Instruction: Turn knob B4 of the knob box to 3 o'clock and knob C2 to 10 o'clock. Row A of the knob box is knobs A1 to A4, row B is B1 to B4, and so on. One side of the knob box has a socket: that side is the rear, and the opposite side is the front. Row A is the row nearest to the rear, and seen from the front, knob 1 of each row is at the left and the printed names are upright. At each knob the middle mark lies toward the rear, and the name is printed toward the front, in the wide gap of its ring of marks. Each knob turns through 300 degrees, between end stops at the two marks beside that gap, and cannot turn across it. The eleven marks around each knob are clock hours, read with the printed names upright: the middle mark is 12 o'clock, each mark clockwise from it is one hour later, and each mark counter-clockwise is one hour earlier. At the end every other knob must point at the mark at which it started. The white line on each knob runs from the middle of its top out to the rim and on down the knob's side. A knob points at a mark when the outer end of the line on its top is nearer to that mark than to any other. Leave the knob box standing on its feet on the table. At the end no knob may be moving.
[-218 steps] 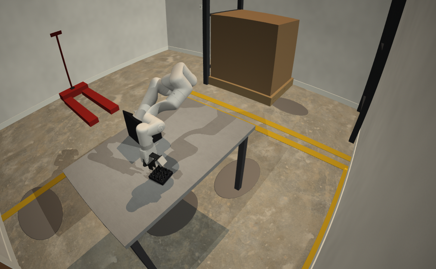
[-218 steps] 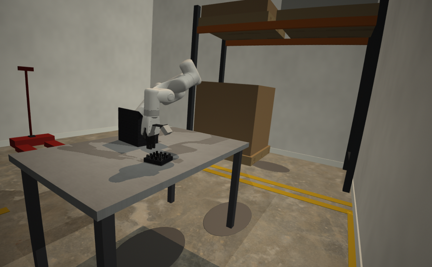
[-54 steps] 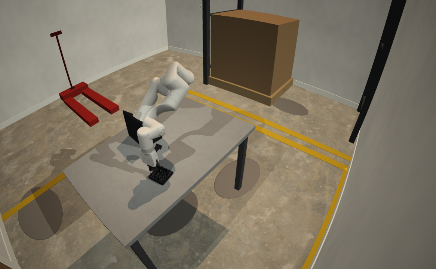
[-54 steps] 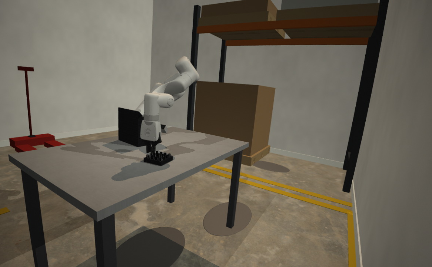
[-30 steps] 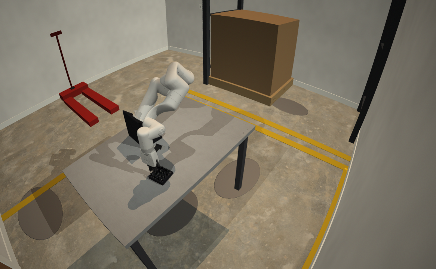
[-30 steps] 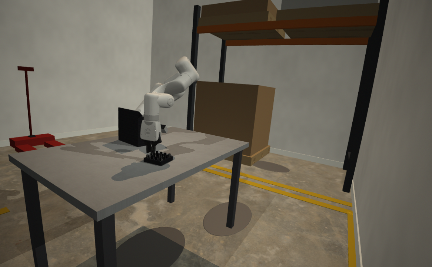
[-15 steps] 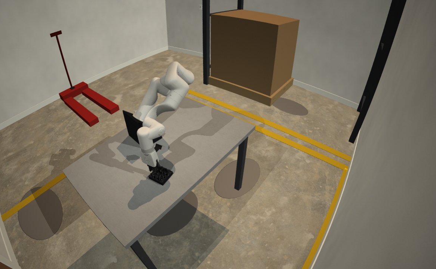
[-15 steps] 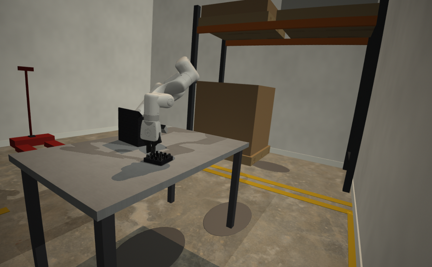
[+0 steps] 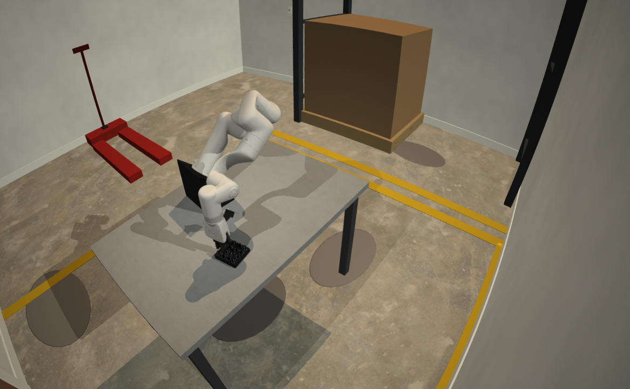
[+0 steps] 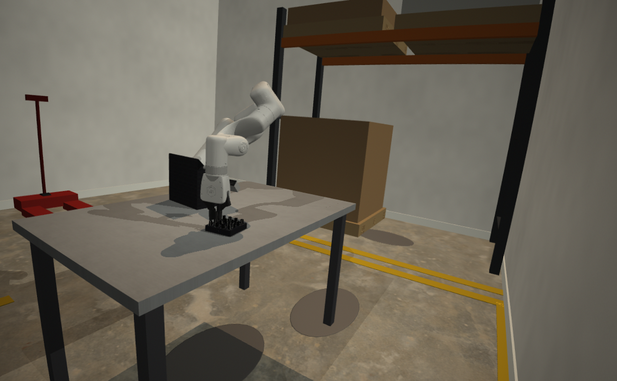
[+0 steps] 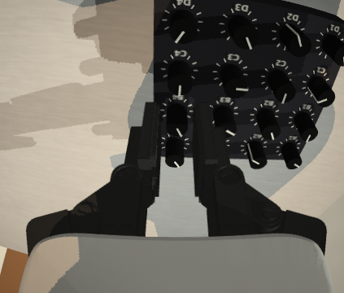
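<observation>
The black knob box [image 9: 235, 264] [image 10: 219, 231] [image 11: 214, 38] stands on the table, its printed names upside down in the wrist view. My gripper [image 9: 224, 241] [image 10: 214, 219] [image 11: 176, 123] points down over the box, partly open, its fingers on either side of knob B4 [image 11: 176, 118]. A gap shows between each finger and B4. B4's white line points down and slightly right in the wrist view, roughly 11 o'clock. Knob C2 [image 11: 281, 85] stands clear of the fingers; its line points down and slightly left, roughly 12 to 1 o'clock. The socket is not visible.
Knob A4 [image 11: 174, 152] is nearer the gripper body, in line with the finger gap. Knob B3 [image 11: 224, 115] is close beside the right finger, which hides A3 in the wrist view. Knob C4 [image 11: 179, 75] is just beyond B4. A black panel [image 10: 182, 182] stands by the arm's base.
</observation>
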{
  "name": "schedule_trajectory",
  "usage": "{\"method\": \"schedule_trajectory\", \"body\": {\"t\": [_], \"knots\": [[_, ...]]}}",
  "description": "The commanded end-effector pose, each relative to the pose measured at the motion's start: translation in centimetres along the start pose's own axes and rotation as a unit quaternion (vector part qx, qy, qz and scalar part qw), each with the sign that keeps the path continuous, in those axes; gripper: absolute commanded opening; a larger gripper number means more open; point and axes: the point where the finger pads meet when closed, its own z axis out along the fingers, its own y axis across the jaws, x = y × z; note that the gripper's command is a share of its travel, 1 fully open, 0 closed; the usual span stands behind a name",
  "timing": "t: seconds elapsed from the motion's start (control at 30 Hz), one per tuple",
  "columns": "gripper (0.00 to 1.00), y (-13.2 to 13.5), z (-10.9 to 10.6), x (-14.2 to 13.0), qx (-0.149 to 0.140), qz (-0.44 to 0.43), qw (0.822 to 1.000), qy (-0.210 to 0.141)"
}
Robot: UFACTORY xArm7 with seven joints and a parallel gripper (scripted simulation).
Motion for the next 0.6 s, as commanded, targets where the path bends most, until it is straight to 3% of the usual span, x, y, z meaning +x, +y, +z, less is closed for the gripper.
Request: {"method": "schedule_trajectory", "body": {"t": [0.0, 0.57], "knots": [[0.19, 0.05, 0.05, -0.17, -0.001, 0.000, 1.000, -0.002], [0.19, 0.05, 0.21, -0.17, -0.001, 0.000, 1.000, -0.002]]}}
